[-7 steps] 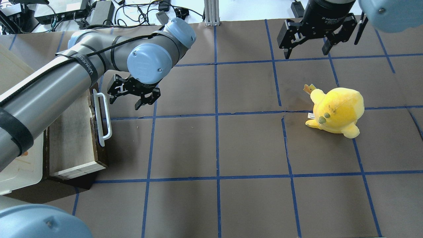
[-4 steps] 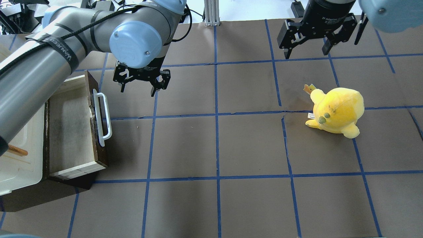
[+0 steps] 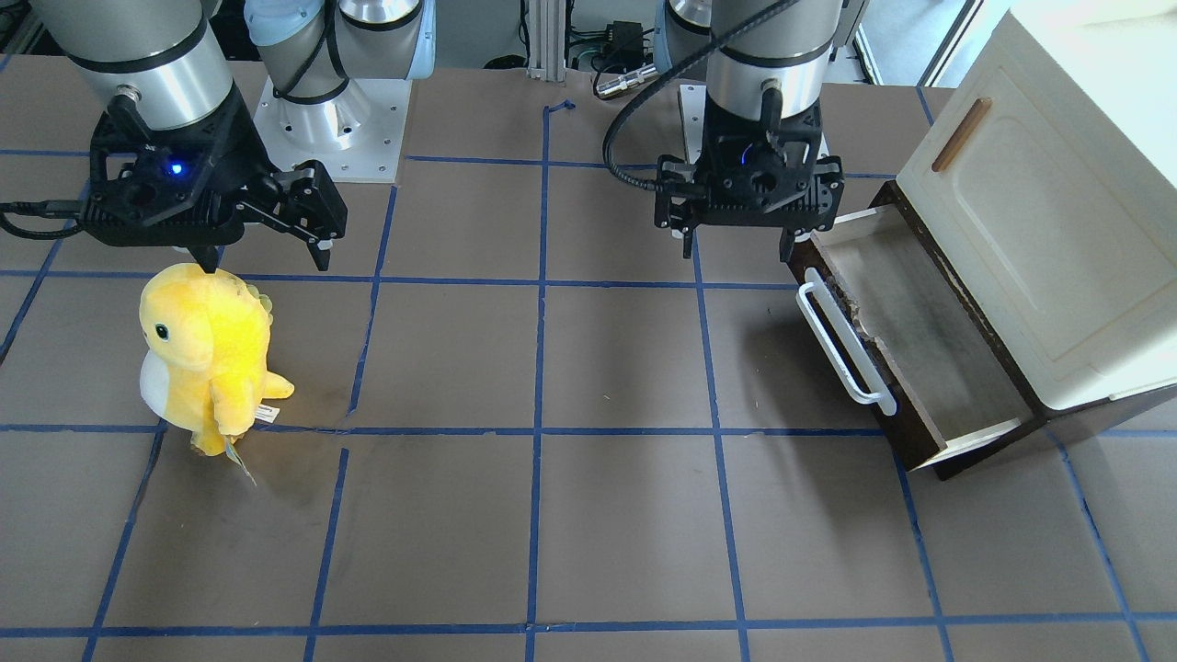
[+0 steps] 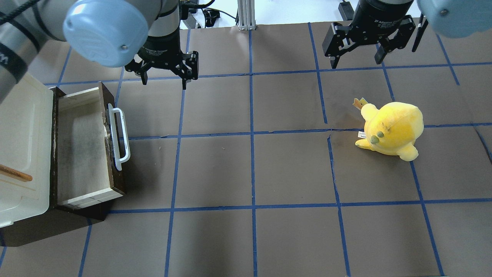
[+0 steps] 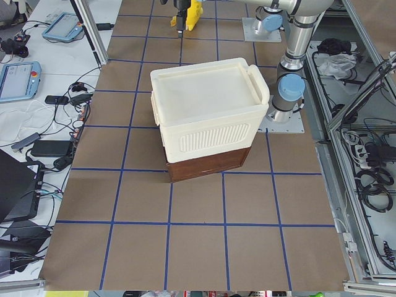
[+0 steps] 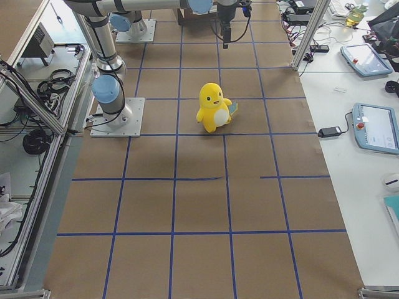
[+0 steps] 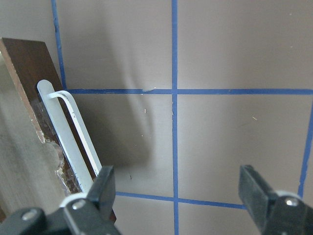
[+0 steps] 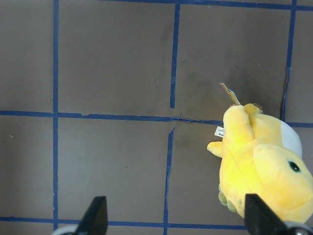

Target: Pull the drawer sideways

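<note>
The drawer (image 4: 82, 150) stands pulled out of the cream cabinet (image 4: 21, 154) at the table's left, its pale inside showing and nothing in it. Its dark brown front carries a long white bar handle (image 4: 119, 138). It also shows in the front view (image 3: 919, 349), with the handle (image 3: 841, 340). My left gripper (image 4: 165, 75) is open and empty, hovering apart from the handle, beyond the drawer's far corner (image 3: 738, 250). The left wrist view shows the handle (image 7: 73, 142) beside one open finger (image 7: 100, 186). My right gripper (image 4: 359, 57) is open and empty above the table.
A yellow plush toy (image 4: 390, 130) stands on the right half of the table, just below my right gripper (image 3: 267, 262); it also shows in the right wrist view (image 8: 264, 166). The cabinet door has a small brown handle (image 3: 961, 133). Brown paper with blue tape lines covers the table.
My left gripper has moved away from the drawer handle toward the top of the overhead view, staying open. The drawer, the plush toy and the right arm have not moved.
</note>
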Tool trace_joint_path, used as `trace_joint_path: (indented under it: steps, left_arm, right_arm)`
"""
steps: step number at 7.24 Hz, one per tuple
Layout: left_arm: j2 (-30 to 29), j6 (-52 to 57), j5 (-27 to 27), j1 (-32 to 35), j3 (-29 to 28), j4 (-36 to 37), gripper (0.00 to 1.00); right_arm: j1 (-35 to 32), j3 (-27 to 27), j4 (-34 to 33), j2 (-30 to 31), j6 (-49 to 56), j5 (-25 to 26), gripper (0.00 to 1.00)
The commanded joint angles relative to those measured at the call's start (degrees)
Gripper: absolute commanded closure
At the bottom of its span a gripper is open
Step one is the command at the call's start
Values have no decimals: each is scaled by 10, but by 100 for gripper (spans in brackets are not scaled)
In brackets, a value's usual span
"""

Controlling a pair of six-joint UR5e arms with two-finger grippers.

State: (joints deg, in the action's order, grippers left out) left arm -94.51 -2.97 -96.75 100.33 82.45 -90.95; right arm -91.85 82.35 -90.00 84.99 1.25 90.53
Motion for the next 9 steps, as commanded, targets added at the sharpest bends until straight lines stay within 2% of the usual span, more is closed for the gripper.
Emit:
trace_joint_path:
  steps: [1,3,7,9]
  left_arm:
    - [48,48,41,-44,25,0,13]
    - [60,107,71,-86,44,5,13]
    - [71,104,73,-90,47,8,11]
    - [69,103,72,-90,50,34,8]
  right_arm:
    - [0,0,0,0,0,0,0]
    - [0,0,0,0,0,0,0]
    - [0,0,0,0,0,0,0]
    - [0,0,0,0,0,0,0]
